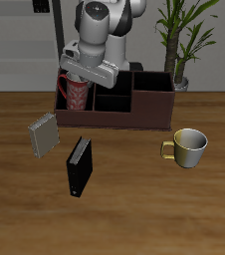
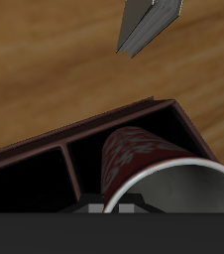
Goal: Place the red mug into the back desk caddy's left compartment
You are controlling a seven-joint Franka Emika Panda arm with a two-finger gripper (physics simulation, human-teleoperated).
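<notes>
Gripper (image 1: 77, 80) holds red mug (image 1: 78, 95) (tilted) over the back desk caddy (image 1: 134, 118).

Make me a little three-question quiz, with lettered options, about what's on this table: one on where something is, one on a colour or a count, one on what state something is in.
1. Where is the red mug?
A. beside the cream-gold mug
B. at the end compartment of the back desk caddy
C. on the grey book

2. How many mugs show?
A. one
B. two
C. three

3. How does the black book stand?
A. upright on the table
B. lying open
C. inside the caddy

Answers:
1 B: the exterior view shows the mug under the tool at the caddy's end section.
2 B: the red one and the cream-gold mug.
3 A: it stands on edge in front of the caddy.
</notes>
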